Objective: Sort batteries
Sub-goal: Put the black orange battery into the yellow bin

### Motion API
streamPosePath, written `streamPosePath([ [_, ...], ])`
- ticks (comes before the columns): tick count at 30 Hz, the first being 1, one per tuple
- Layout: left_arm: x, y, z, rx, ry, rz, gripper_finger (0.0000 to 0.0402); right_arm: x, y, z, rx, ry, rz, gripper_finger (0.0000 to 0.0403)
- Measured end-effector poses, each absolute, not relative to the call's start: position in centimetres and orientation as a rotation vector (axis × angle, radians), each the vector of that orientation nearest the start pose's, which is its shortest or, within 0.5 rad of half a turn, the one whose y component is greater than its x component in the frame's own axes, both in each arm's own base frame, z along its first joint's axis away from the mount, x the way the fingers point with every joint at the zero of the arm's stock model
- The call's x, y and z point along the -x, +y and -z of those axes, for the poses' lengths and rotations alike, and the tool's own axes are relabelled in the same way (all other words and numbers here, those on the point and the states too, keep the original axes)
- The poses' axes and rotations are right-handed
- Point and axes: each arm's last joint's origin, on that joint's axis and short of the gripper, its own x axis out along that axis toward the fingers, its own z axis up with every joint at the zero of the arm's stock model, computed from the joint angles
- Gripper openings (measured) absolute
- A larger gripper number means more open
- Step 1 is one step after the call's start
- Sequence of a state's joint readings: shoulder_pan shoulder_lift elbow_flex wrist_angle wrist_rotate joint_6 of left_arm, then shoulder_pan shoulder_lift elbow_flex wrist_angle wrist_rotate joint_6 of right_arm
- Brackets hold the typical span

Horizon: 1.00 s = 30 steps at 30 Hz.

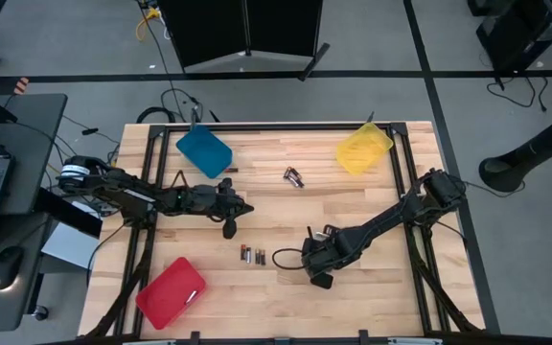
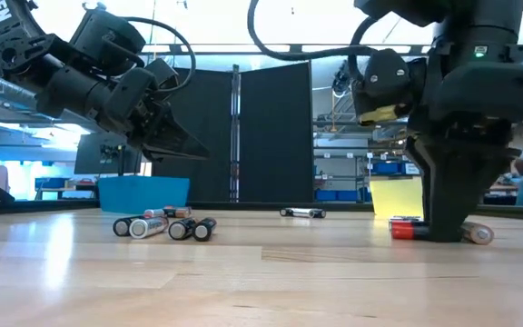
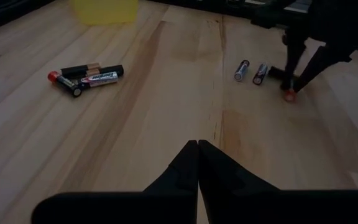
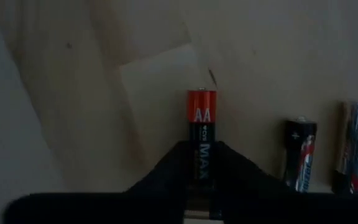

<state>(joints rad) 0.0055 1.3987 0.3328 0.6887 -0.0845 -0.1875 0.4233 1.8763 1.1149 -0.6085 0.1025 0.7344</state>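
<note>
I see my right end effector (image 4: 199, 163) pinched on an AA battery (image 4: 201, 121) lying on the desk (image 1: 372, 297), just beside two more cells (image 1: 253, 256). My left end effector (image 3: 197, 149), shut and empty, hovers between the blue tray (image 1: 204, 150) and those cells.

Evenly lit overhead view. The low view is backlit by bright ceiling lights, its near bench (image 2: 261, 291) blurred. The right wrist view is dim and soft.
</note>
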Motion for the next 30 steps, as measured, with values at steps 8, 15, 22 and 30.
streamPosePath([
  [8,-23.6,0.5,-14.3,0.188,0.362,-0.16,0.0017,-32.7,13.4,-16.0,-0.266,1.22,0.121,0.0057],
  [15,-23.6,0.5,-14.3,0.19,0.352,-0.184,0.0017,-33.5,9.5,-22.8,-0.195,1.126,0.212,0.0057],
  [22,-23.7,0.6,-14.7,0.192,0.315,-0.185,0.0017,-30.0,-0.3,-27.1,-0.225,1.209,0.551,0.0057],
  [30,-23.7,0.7,-14.9,0.184,0.287,-0.228,0.0017,-24.9,-12.0,-27.6,-0.331,1.293,0.834,0.0057],
])
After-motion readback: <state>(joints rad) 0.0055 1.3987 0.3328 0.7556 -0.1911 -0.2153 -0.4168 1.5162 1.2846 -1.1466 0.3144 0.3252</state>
